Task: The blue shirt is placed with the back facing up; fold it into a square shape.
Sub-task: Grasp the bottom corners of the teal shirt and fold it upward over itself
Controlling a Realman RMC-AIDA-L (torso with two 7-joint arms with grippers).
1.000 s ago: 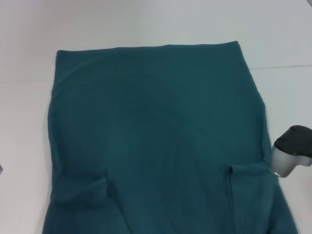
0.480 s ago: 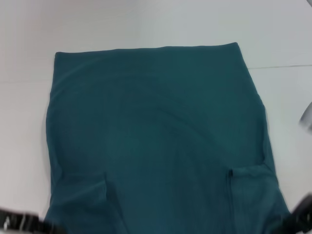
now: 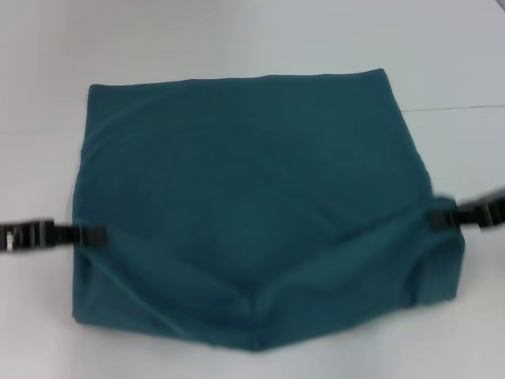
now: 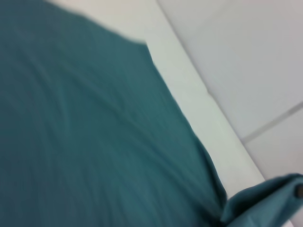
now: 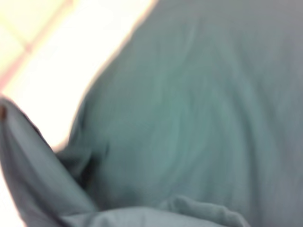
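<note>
Teal-blue fabric covers most of the white table [image 3: 237, 39]: the blue shirt [image 3: 252, 181] lies spread in front of me, its near part lifted and doubled over the rest so a soft fold sags low in the middle. My left gripper [image 3: 93, 235] is pinched onto the shirt's left edge, and my right gripper [image 3: 439, 220] is pinched onto the right edge at about the same height, both holding the raised layer by thin black fingertips.

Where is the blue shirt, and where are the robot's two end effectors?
blue shirt [image 3: 252, 181], head view, middle of its flat back.
left end effector [image 3: 93, 235], head view, tip at shirt's edge.
right end effector [image 3: 439, 220], head view, tip at shirt's edge.
</note>
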